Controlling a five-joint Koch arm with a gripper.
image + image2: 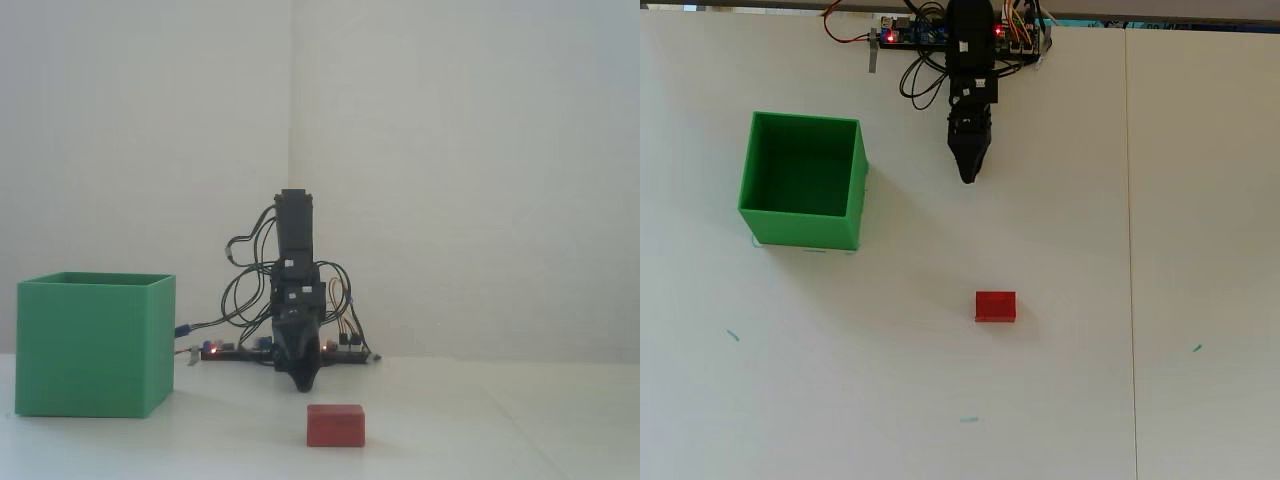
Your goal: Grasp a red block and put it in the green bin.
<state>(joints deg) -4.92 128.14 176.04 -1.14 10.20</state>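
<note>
Standing folded near the back of a white counter, a small black robot arm is seen head-on in the fixed view, against a plain pale wall. Its gripper points downward, the tip hanging just above the counter surface. From this angle the jaws are seen as one dark tapered point, with no gap visible between them. A tangle of dark wires loops around the arm's base, where small red lights glow on a circuit board. The red block is seen lying flat on the counter, in front of the gripper and slightly to its right, apart from it. The green bin is seen standing upright at the left, well apart from both the arm and the block.

In the overhead view the arm is seen reaching down from the top edge of the picture. The gripper is seen from above as a narrow black wedge with the jaws pressed together, nothing held between them. The green bin is placed to the left of the gripper, its open top showing an empty green interior. The red block is seen near the middle of the counter, below the gripper and slightly right, well apart from the bin. A few small teal marks are scattered on the counter surface.
</note>
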